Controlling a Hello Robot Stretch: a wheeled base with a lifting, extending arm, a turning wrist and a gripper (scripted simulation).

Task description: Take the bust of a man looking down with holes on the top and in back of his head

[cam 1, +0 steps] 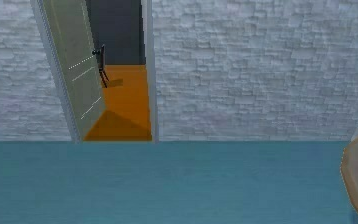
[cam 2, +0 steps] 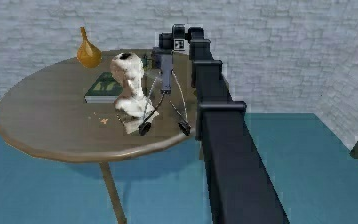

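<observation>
Round table (cam 2: 47,135) carries the white bust (cam 2: 132,88), the gripper (cam 2: 165,120) close by, its hold unclear; grabbing seems underway, lifting next.

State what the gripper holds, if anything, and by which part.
It cannot be told: the white bust stands on the round table beside the gripper, but a hold cannot be made out.

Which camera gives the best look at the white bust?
The arm side view: the white bust stands whole on the round table, by the hand. The forward view faces a wall and open door.
</observation>
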